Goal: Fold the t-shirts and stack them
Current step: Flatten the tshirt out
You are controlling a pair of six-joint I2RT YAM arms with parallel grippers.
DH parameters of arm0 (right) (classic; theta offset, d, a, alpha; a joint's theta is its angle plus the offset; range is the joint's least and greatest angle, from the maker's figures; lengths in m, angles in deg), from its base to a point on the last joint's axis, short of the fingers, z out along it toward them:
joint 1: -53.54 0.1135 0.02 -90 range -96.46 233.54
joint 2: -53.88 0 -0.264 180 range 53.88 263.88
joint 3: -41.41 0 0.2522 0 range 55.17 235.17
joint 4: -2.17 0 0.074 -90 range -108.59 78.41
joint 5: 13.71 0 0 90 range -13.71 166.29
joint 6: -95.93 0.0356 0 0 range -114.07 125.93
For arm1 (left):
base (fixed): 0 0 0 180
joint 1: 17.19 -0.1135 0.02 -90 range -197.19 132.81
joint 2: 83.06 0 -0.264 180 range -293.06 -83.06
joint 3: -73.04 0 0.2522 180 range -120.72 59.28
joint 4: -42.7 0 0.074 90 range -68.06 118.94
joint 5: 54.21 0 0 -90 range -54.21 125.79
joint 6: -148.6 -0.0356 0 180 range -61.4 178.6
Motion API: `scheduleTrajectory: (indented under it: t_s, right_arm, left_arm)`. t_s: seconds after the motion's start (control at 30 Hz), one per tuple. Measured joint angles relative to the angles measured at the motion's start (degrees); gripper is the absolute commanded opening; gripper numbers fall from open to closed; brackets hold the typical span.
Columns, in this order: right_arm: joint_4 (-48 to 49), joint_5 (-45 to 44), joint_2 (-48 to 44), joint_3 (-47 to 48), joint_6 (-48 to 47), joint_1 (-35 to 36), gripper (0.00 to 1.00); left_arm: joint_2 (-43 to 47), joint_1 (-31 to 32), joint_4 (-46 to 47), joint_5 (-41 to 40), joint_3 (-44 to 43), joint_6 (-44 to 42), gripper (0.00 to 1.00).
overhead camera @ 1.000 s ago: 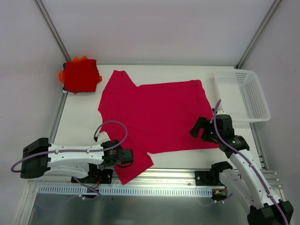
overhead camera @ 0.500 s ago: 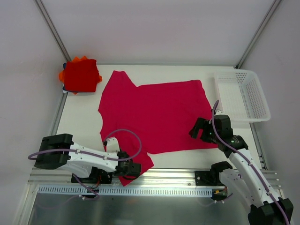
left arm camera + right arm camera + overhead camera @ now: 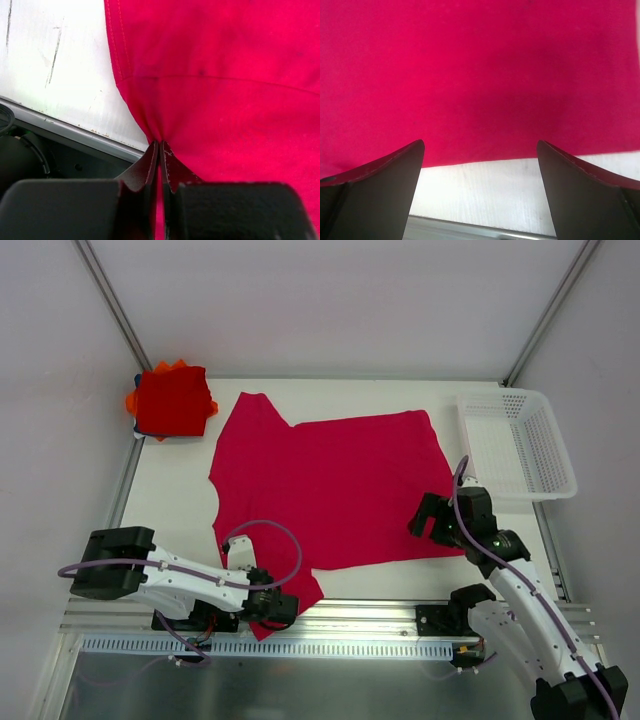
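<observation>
Moved: left gripper (image 3: 159, 148) slid nearer, pinched shut on crimson t-shirt (image 3: 340, 480) sleeve; right gripper (image 3: 480, 147) wide open over hem. Beside shirt: basket (image 3: 515, 393) right, folded stack (image 3: 172, 400) far-left.

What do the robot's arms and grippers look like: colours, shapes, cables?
Both the left arm and right arm have white links, black joint housings and a thin purple cable looping alongside. The left gripper and right gripper each have two dark, tapering fingers.

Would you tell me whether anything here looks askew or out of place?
The near sleeve of the crimson-pink t-shirt overhangs the table edge, pinched in the left gripper. The folded stack looks ragged, orange corners poking out.
</observation>
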Motion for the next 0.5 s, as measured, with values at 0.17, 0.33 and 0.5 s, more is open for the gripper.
scheduleTrajectory:
  t_s: [0.17, 0.33, 0.5]
  right_arm:
    - [-3.67, -8.28, -2.14, 0.39, 2.23, 0.37, 0.99]
    - [-4.72, -14.67, -2.23, 0.37, 5.42, 0.42, 0.99]
    - [-4.63, -17.75, 2.95, 0.35, 8.55, 0.42, 0.99]
  left_arm:
    - [0.42, 0.02, 0.07, -0.50, 0.20, -0.02, 0.00]
    - [0.98, 0.02, 0.15, -1.03, 0.39, -0.04, 0.00]
    - [2.73, 0.00, 1.09, -3.37, 1.01, -0.04, 0.00]
